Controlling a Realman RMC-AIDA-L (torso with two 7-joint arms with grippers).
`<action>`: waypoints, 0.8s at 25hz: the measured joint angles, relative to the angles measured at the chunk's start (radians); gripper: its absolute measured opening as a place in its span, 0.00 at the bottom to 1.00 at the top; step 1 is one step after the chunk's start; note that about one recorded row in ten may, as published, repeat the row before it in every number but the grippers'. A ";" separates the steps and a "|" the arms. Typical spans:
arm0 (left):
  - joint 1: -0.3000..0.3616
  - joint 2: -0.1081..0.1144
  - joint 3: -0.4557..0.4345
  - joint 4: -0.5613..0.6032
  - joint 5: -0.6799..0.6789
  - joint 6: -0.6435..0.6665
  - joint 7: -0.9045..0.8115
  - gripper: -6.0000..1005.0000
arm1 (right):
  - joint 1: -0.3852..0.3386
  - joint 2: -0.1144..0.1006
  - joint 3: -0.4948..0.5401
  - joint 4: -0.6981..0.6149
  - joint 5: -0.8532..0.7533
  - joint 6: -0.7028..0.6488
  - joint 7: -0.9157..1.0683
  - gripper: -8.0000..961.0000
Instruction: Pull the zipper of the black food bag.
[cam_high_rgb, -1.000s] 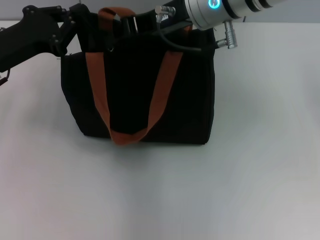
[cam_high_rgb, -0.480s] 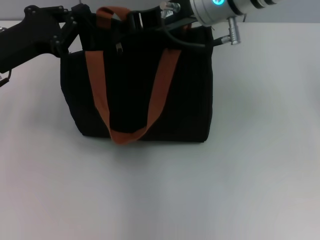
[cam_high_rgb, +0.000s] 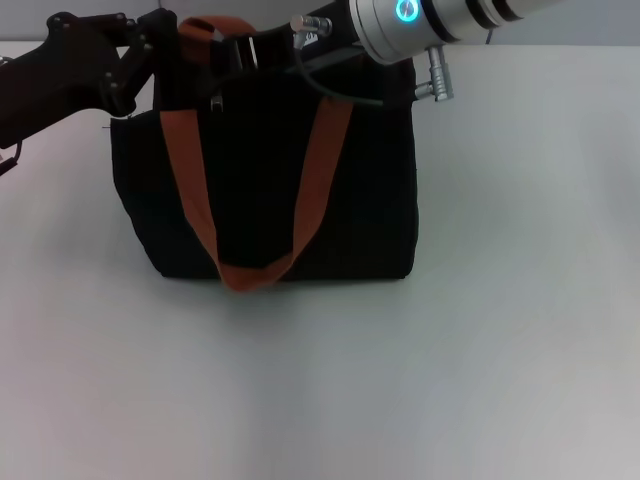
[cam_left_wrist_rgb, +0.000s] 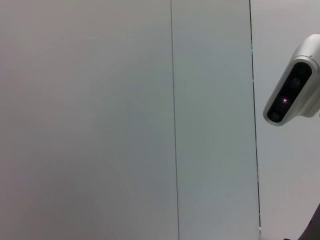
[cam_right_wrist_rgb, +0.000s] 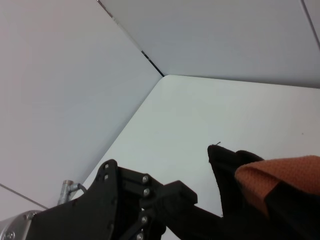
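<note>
At bag (cam_high_rgb: 270, 190) top edge, both grippers, table (cam_high_rgb: 500, 300)

The boxy black fabric food bag (cam_high_rgb: 262, 190) stands upright on the white worktop (cam_high_rgb: 400, 380), one orange-brown webbing handle (cam_high_rgb: 255, 200) hanging down its front face.

My head camera looks down on the black food bag (cam_high_rgb: 265, 170). Left wrist faces a wall; right wrist shares the bag's corner, close.
</note>
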 joint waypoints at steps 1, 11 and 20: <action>0.003 0.000 0.000 -0.001 -0.004 0.000 0.000 0.03 | -0.001 0.000 0.000 0.001 -0.003 0.000 0.000 0.29; 0.010 0.002 0.000 -0.001 -0.007 0.004 0.000 0.03 | -0.004 0.000 -0.001 0.010 -0.004 0.011 -0.010 0.10; 0.009 0.002 0.000 0.000 -0.007 0.000 0.000 0.03 | -0.005 -0.002 0.006 -0.011 0.001 -0.002 -0.012 0.07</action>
